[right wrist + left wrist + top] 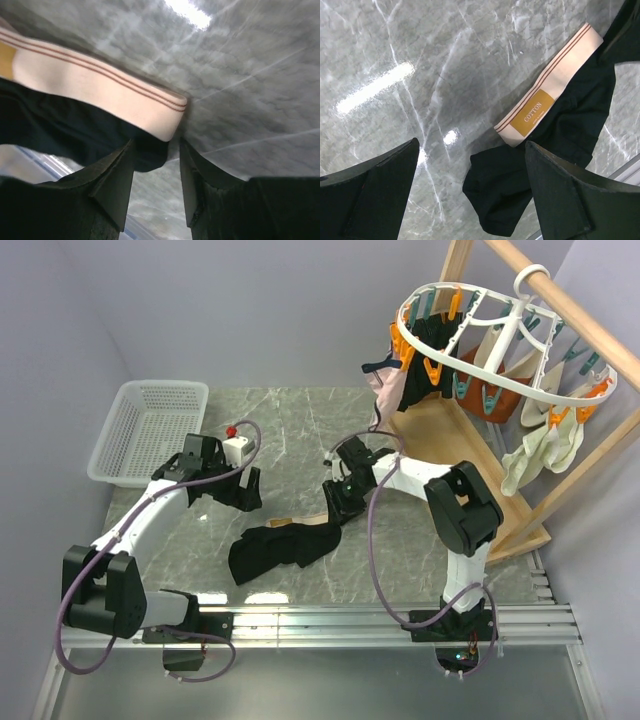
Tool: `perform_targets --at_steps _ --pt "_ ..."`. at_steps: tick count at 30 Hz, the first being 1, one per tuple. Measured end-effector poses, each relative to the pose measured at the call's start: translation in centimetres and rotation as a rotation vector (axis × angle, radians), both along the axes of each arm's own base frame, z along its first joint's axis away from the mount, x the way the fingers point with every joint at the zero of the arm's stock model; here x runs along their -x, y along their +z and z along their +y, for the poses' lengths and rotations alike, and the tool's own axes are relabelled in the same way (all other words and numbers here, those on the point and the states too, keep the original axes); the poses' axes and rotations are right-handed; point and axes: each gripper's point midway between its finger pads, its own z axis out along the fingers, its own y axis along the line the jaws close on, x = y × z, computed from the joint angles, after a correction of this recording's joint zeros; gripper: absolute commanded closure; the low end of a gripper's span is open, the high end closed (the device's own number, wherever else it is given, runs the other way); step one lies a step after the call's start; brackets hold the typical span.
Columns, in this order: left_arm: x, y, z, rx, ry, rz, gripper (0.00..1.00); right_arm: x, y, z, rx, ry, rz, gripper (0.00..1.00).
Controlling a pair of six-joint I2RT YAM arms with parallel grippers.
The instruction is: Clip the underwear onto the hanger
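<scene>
The black boxer briefs with a beige waistband [285, 545] lie crumpled mid-way across the grey marble table [300, 420], between the two arms. The right gripper [155, 150] sits at the waistband's end, its jaws half drawn in with fabric at the tips; I cannot tell whether it is pinched. The left gripper [471, 145] hangs over the black cloth, jaws spread wide and holding nothing. Bare marble lies behind the garment, and the metal rail [400, 618] is near its front. The round white plastic hanger [478, 312] on the wooden rod [575, 315], well apart at the back right, carries rust-brown [495, 375] and cream [545, 445] garments. A white mesh basket [110, 455] sits back left.
</scene>
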Motion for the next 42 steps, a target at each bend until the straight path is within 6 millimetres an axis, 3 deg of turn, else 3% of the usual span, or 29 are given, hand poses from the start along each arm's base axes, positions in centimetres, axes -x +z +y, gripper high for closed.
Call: perform_targets --at_steps 2,5,6,7,11,14,17,20,22,24,26,30,33,37,42 --pt "0.0 -0.1 0.1 0.005 0.013 0.012 0.07 0.4 -0.4 0.1 0.008 -0.003 0.024 0.54" --pt "-0.1 -0.2 0.1 0.012 0.027 0.021 0.08 0.3 -0.5 0.1 0.017 -0.009 0.028 0.7" --pt "-0.1 -0.1 0.0 0.014 0.03 0.022 0.08 0.2 -0.6 0.1 0.021 -0.01 0.034 0.89" --pt "-0.1 -0.2 0.0 0.015 0.032 0.025 0.08 0.1 -0.7 0.2 0.023 -0.005 0.033 1.0" --pt "-0.2 -0.8 -0.1 0.019 0.045 0.055 0.09 -0.8 -0.4 0.7 0.022 -0.005 0.028 1.0" --pt "-0.1 -1.6 -0.2 0.024 0.045 0.088 0.1 -2.0 1.5 0.8 -0.004 0.004 -0.039 1.0" --pt "0.0 -1.9 -0.5 0.038 0.039 0.107 0.13 -3.4 6.2 0.6 -0.063 0.022 -0.19 1.0" --pt "0.1 -1.7 -1.0 0.064 0.029 0.111 0.19 -4.4 13.5 0.2 -0.17 0.077 -0.459 1.0" --pt "-0.1 -1.5 -1.3 0.081 0.021 0.104 0.2 -3.8 17.2 -0.6 -0.209 0.138 -0.617 1.0" --pt "-0.3 -1.2 -1.6 0.103 0.023 0.096 0.22 -2.8 18.8 -1.4 -0.219 0.215 -0.75 1.0" --pt "-0.6 -1.1 -1.9 0.12 0.027 0.087 0.23 -1.6 17.4 -2.4 -0.186 0.291 -0.785 1.0" --pt "-1.2 -1.5 -2.7 0.152 0.033 0.094 0.26 1.1 10.4 -4.6 -0.07 0.44 -0.689 1.0" --pt "-1.6 -2.6 -3.9 0.165 0.025 0.119 0.26 3.2 6.8 -6.6 0.001 0.515 -0.594 1.0" --pt "-2.4 -3.9 -6.5 0.173 -0.008 0.17 0.26 4.4 6.3 -7.8 0.027 0.578 -0.61 1.0" --pt "-6.1 -3.0 -11.6 0.198 -0.086 0.13 0.24 5.1 6.7 -8.7 0.046 0.644 -0.672 1.0"
